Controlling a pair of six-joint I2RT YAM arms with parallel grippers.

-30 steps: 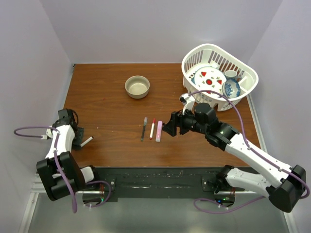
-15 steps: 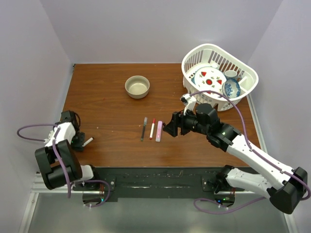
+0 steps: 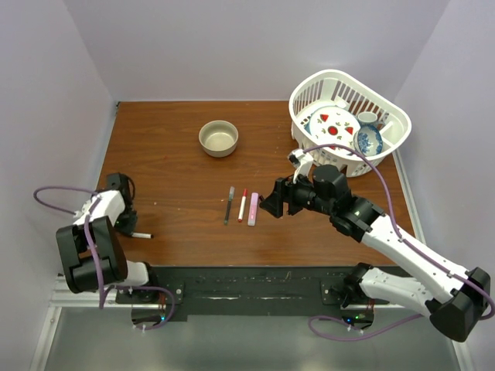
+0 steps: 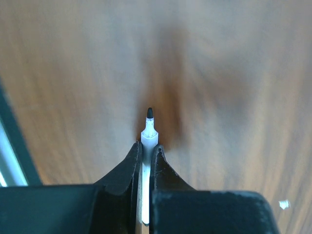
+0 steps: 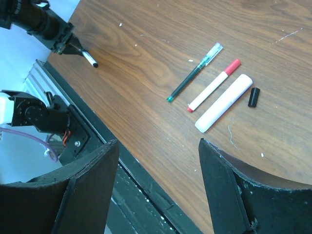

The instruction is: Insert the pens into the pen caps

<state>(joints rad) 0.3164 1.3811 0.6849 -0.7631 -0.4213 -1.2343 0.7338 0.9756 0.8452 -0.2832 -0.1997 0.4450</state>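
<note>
My left gripper (image 4: 147, 152) pinches a white pen (image 4: 149, 132), tip poking out; my right gripper (image 5: 158, 146) hangs spread near the pink marker (image 5: 224, 103).

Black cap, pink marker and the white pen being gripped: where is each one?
black cap (image 5: 254, 96): right wrist view, middle of the cap.
pink marker (image 3: 253, 209): top external view, middle of its body.
white pen (image 4: 149, 135): left wrist view, white neck just below the dark tip.

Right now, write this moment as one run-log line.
left gripper: shut on white pen | white pen: uncapped | right gripper: open, near black cap
</note>
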